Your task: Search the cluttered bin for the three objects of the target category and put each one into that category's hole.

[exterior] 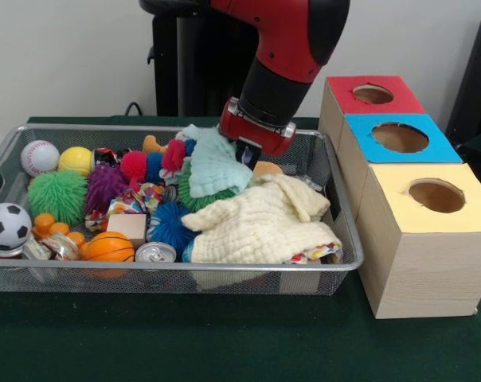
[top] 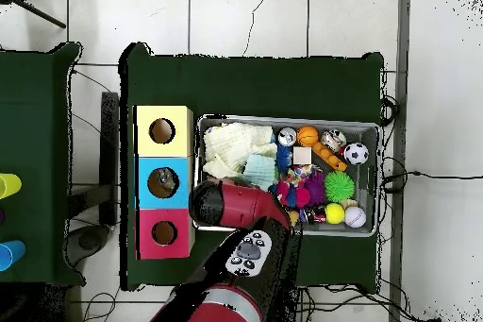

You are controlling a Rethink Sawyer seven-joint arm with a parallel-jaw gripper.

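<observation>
Cloths [exterior: 260, 223] in bin [exterior: 348, 263] w/ balls [exterior: 57, 195], boxes [exterior: 428, 239] beside bin

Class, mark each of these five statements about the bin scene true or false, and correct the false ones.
1. Three boxes stand beside the bin. True.
2. The yellow box stands between the red box and the blue box. False: the blue one is in the middle.
3. A soccer ball lies in the bin. True.
4. The cream cloth hangs outside the bin. False: it lies inside.
5. The arm reaches over the bin. True.
</observation>
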